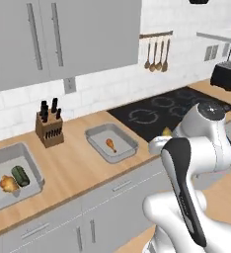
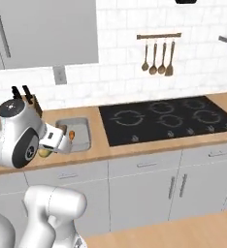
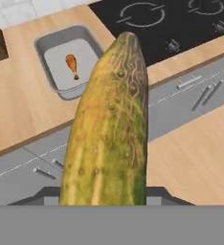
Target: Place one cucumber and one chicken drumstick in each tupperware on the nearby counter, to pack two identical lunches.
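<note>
Two tupperwares (image 1: 130, 144) (image 1: 31, 163) sit on the counter (image 1: 83, 163). We see a drumstick (image 1: 110, 145) in the near one, a drumstick (image 1: 9, 184) and cucumber (image 1: 20, 175) in the far one. Our gripper (image 3: 106, 198) clamps a second, yellow-green cucumber (image 3: 109, 129). We read no writing.

Yellow-green mottled cucumber (image 3: 109, 129); orange-brown drumstick (image 3: 72, 63); grey tupperware (image 3: 47, 45).

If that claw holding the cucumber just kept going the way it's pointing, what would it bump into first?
Probably the wooden counter edge by the grey box with the drumstick; depth is unclear. The gripper holds the cucumber.
</note>
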